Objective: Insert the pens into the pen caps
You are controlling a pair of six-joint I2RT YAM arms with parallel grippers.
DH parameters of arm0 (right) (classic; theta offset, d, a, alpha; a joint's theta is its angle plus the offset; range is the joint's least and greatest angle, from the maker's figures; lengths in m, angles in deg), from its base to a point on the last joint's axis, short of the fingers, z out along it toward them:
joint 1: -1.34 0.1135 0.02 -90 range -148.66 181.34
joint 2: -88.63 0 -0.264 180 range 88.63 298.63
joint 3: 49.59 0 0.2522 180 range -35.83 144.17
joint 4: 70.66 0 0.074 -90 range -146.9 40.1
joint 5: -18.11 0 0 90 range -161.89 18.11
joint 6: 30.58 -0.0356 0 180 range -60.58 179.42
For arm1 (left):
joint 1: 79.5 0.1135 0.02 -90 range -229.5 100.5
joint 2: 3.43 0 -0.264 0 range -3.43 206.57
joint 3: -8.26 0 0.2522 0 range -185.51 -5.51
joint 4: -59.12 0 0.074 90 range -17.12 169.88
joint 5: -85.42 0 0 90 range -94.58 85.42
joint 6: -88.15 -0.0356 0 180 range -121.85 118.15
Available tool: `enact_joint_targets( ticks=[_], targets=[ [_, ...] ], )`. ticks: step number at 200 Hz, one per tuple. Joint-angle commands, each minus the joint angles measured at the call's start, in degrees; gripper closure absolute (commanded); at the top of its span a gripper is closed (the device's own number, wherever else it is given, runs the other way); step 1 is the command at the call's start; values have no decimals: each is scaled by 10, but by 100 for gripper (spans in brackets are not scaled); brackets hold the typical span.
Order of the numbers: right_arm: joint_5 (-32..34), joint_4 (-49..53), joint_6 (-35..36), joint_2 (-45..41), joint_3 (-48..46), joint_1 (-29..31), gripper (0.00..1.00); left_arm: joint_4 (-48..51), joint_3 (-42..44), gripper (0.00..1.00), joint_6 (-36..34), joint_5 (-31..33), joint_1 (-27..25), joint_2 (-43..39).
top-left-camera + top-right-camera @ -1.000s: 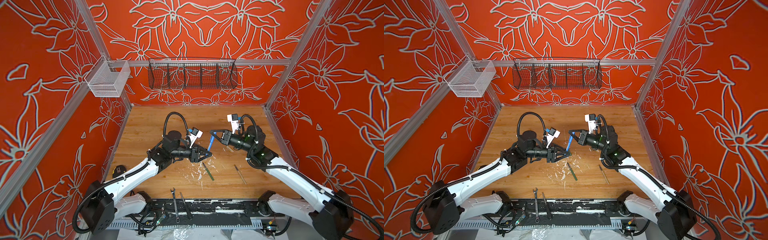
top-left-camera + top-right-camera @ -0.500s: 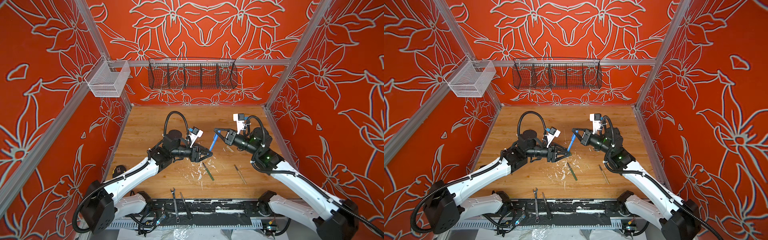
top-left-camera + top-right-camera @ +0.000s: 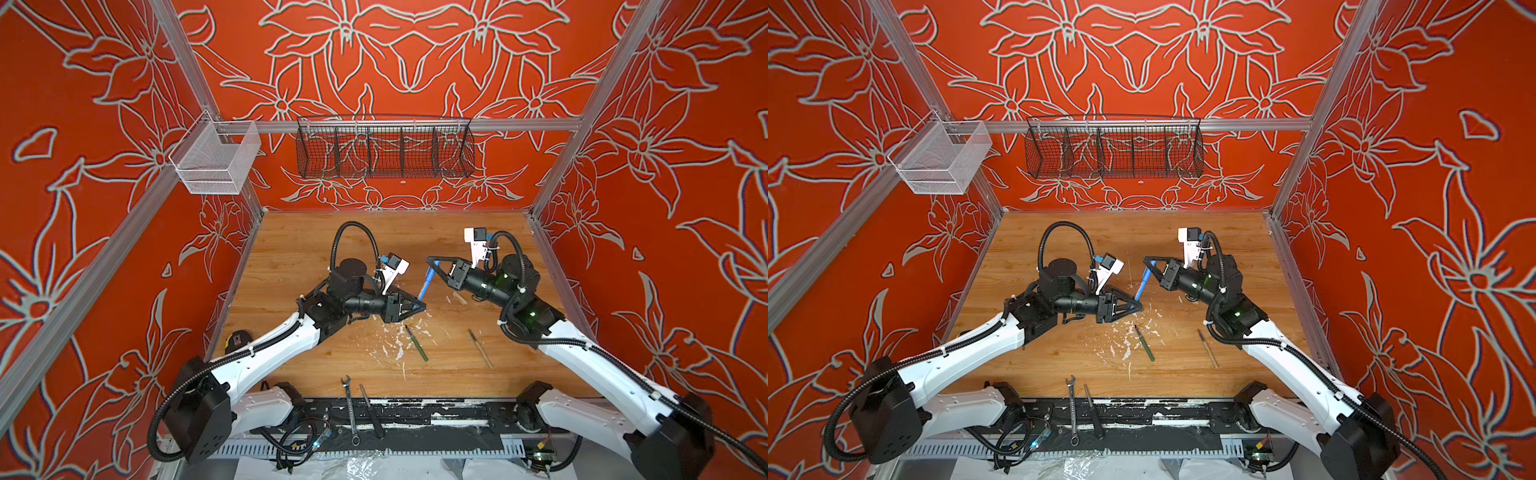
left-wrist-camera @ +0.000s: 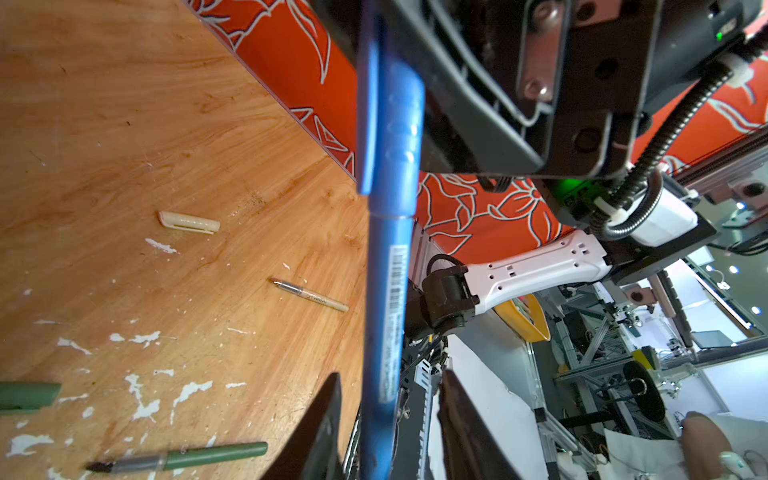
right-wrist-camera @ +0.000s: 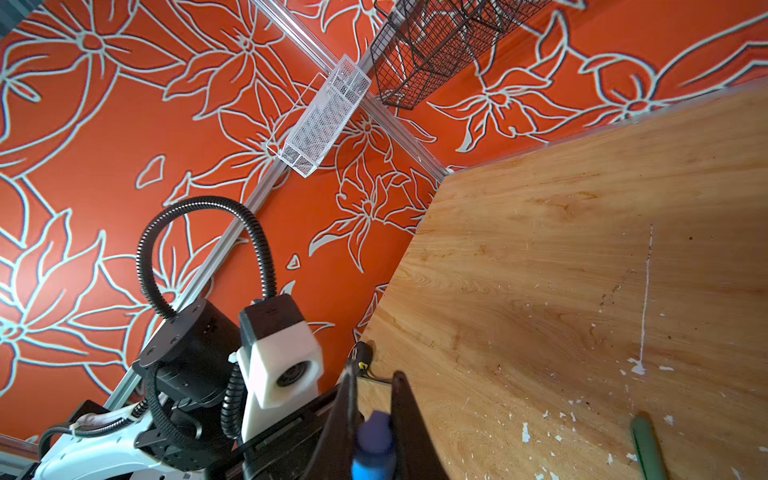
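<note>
Left wrist view: finds blue pen (image 4: 386, 311) seated in blue cap (image 4: 395, 124), held above tabletop (image 4: 124, 124). Notes right end effector (image 5: 374, 386) clamped on cap as anchor. Notes left end effector (image 4: 388, 376) apart around barrel, presumably to press pen home.

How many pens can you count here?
3. The blue pen is raised, its capped end in the right hand, its other end at the left hand; the green pen and tan pen lie on the table.

Left claw (image 3: 420, 306) parted, right claw (image 3: 431, 264) clamped.
</note>
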Motion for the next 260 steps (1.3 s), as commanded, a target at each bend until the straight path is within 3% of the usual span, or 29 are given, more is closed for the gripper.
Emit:
enact_joint_targets(
  ticks=[1, 25, 41, 103, 126, 147, 194, 260],
  targets=[
    [14, -23, 0, 1, -9, 0, 100, -2, -18, 71, -5, -10, -3, 2],
    [20, -13, 10, -4, -7, 0, 100, 3, -18, 81, -7, -7, -3, 1],
    [21, -7, 16, -10, -6, 0, 100, 8, -20, 100, -8, 2, -3, 1],
    [17, 13, 26, -33, -9, 0, 100, 25, -30, 100, -21, 34, -3, 11],
    [6, 62, 44, -48, 7, -2, 58, 38, -33, 100, -37, 36, -3, 6],
    [26, 141, 76, -79, 26, -8, 40, 48, -31, 100, -50, 36, -3, -4],
    [-24, 189, 81, -107, 57, -57, 34, 55, -6, 100, -67, 33, -4, -34],
    [-120, 178, 81, -35, 100, -58, 33, 48, 5, 100, -72, 28, -6, -39]
  ],
)
